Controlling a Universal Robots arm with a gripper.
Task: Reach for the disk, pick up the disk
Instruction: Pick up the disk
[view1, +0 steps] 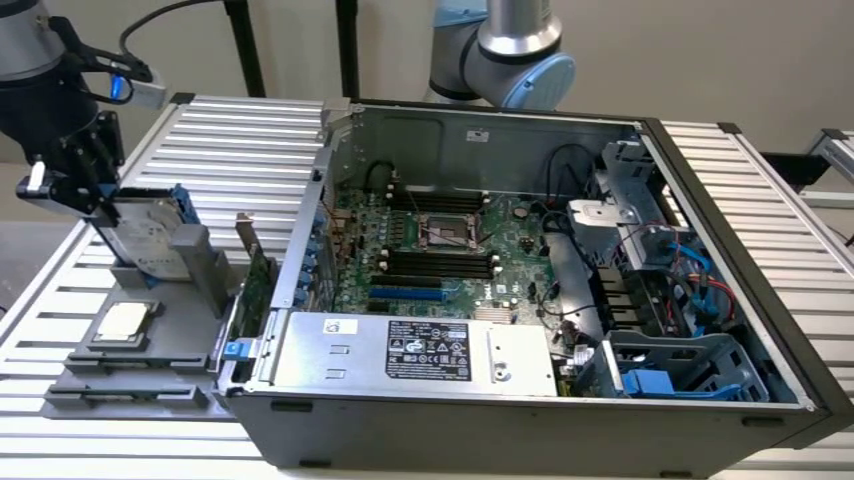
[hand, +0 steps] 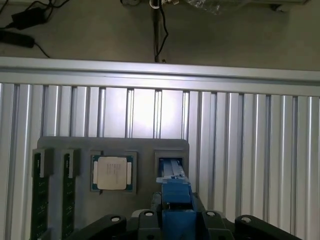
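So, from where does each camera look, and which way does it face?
Exterior view: off the arm, high up, looking down on the open computer case and slatted table; arm and gripper show.
Wrist view: on the wrist, looking down past the gripper at the grey tray.
Shared: tray, chip, disk, table.

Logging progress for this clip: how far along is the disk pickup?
Done: the reach. The end effector is at the upper edge of the disk, which stands upright in the grey fixture. In hand: the grasp, with the gripper closed on the disk. Left: the lift, as the disk looks seated in its slot.
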